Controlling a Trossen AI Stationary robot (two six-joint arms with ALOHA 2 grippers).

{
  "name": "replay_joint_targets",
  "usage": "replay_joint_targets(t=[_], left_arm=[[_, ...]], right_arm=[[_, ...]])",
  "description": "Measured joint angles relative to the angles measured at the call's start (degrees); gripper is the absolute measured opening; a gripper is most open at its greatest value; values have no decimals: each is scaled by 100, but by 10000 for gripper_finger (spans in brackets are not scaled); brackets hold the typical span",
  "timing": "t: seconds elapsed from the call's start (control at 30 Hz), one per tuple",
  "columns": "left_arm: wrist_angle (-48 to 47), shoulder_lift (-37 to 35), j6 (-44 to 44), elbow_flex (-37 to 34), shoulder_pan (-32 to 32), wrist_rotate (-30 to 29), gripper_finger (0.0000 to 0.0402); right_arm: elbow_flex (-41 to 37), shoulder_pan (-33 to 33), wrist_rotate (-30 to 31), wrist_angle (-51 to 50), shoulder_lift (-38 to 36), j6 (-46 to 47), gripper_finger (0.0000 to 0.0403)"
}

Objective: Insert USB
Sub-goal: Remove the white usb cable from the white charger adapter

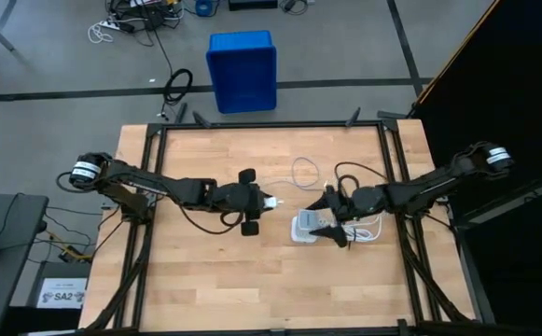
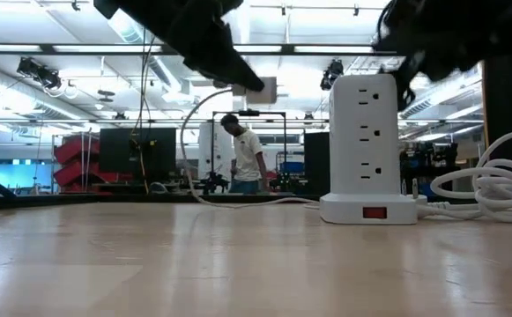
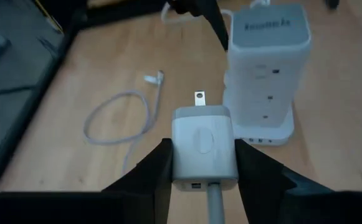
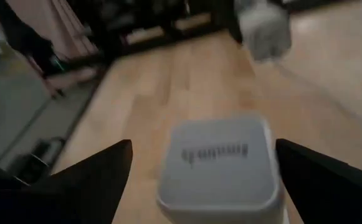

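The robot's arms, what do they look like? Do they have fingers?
Both are dark and thin with several joints and a pale band near the base. The left gripper and right gripper each end in two black fingers, and black cables loop alongside.

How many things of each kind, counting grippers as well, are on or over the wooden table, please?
Tall white power-strip towers: 1
Small white charger cubes, held by the left gripper: 1
Thin white USB cables: 1
Dark two-finger grippers, with the right gripper: 2
Total: 5
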Motion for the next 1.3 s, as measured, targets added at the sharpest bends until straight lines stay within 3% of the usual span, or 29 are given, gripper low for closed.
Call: replay_joint_targets(t=[0.17, 0.33, 0.5, 0.87, 1.03, 1.3], left_arm=[[1455, 54, 1055, 8, -183, -142, 123], [2551, 309, 2752, 5, -425, -955, 123], [2610, 672, 3553, 246, -515, -1696, 123], [2540, 1527, 4313, 813, -675, -2435, 125], [2493, 1525, 4455, 833, -780, -2832, 125], [2451, 1525, 4459, 831, -871, -2910, 125]], right_arm=[[9, -318, 219, 349, -269, 159, 349], [11, -719, -145, 1125, 31, 907, 345], [82, -856, -257, 1729, 407, 1142, 345], [913, -917, -245, 1133, 1180, 1133, 341], [1001, -974, -237, 753, 1169, 1096, 291], [1003, -972, -274, 796, 1114, 991, 161]])
